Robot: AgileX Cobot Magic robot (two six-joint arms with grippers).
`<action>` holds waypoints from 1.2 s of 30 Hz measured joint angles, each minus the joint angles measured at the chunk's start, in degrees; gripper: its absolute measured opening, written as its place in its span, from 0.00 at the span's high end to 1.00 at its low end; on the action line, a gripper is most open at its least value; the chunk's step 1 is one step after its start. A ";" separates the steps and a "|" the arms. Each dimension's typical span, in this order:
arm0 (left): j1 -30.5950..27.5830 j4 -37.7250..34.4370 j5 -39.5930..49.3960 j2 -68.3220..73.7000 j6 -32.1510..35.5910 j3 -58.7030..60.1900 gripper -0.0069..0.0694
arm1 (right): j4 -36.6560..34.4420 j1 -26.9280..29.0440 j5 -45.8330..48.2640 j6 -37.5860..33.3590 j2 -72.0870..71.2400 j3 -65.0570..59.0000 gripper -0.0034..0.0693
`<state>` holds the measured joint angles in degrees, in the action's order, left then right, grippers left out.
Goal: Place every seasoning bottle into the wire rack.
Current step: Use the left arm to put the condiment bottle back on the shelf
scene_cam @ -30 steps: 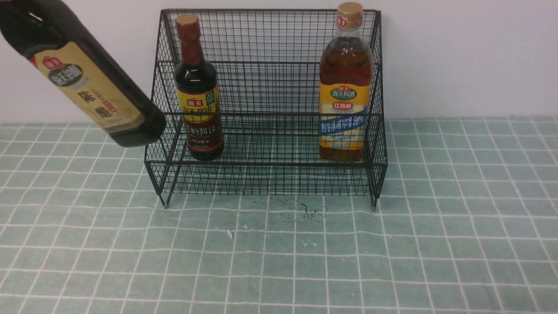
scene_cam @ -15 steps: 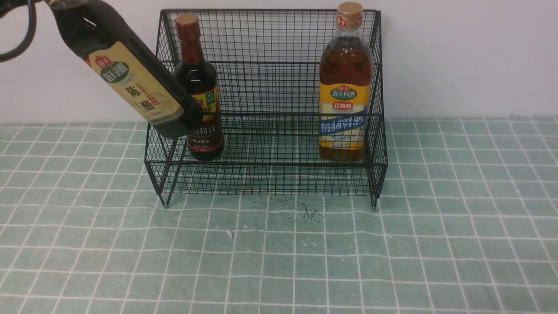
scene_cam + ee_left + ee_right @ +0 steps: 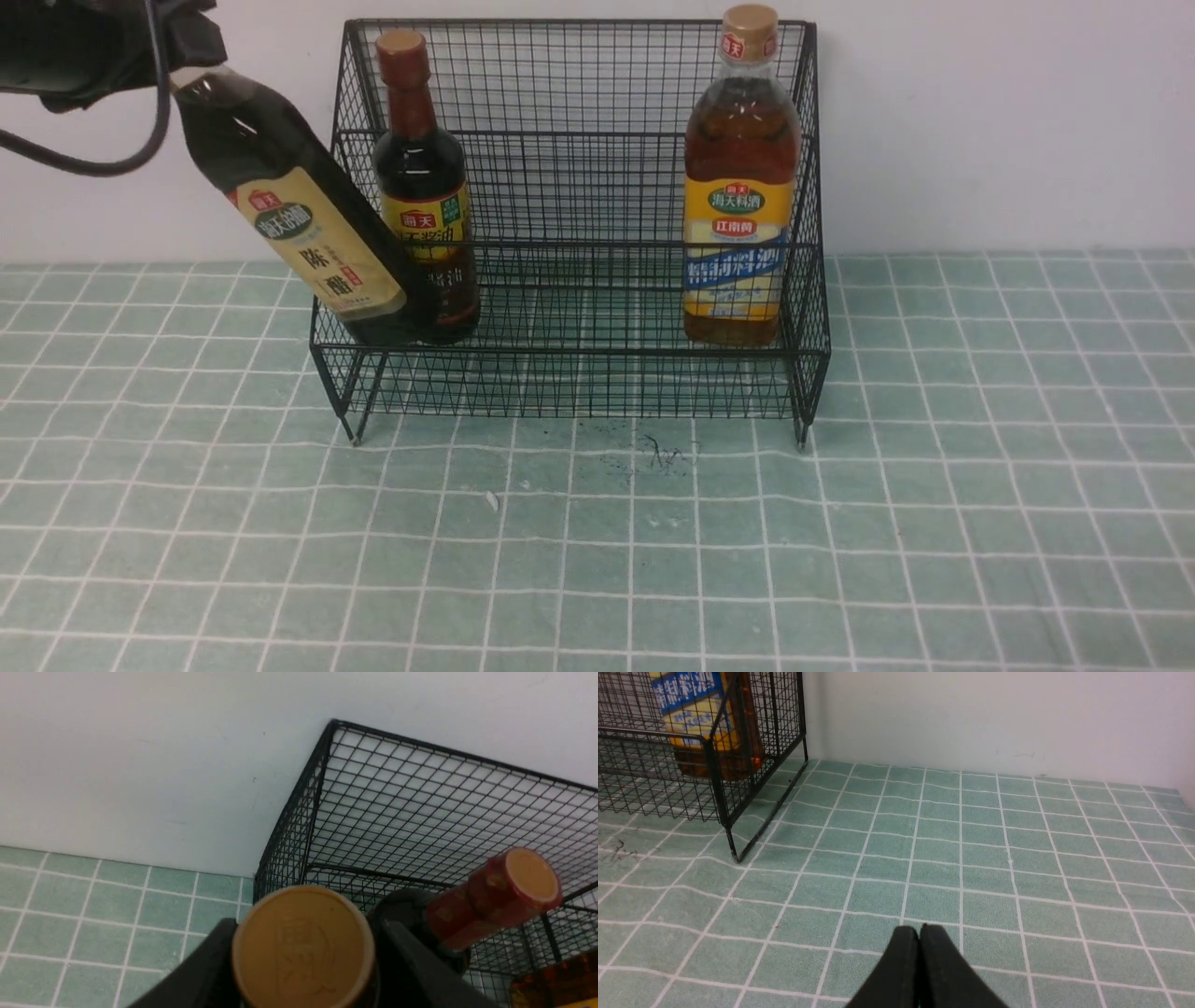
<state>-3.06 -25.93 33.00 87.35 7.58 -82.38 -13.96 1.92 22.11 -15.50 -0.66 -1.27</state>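
Cream-label bottle (image 3: 308, 233) aslant, cap (image 3: 303, 947) up and left.

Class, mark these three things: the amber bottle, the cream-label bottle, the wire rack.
amber bottle (image 3: 738, 243): front view, on its yellow-blue label.
cream-label bottle (image 3: 317, 252): front view, on its cream label.
wire rack (image 3: 579, 383): front view, on its front mesh panel.

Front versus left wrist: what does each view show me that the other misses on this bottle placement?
Front only: the held bottle with its cream label, its tilt, and its base low at the wire rack's front left corner. Left wrist only: the gold cap's top face, clamped in the left end effector. Both: the rack and the red-necked bottle standing inside it.
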 joint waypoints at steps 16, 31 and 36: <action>9.93 12.90 -0.51 1.50 -7.58 0.06 0.48 | -0.02 0.00 0.00 0.00 0.00 0.00 0.97; 11.40 15.69 -0.54 3.47 -7.25 0.06 0.48 | -0.02 0.00 0.00 0.00 0.00 0.00 0.97; 11.40 15.68 -0.54 3.47 -2.95 0.06 0.48 | -0.02 0.00 0.00 0.00 0.00 0.00 0.97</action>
<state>8.34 -10.25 32.46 90.82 4.63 -82.32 -13.98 1.92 22.11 -15.50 -0.66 -1.27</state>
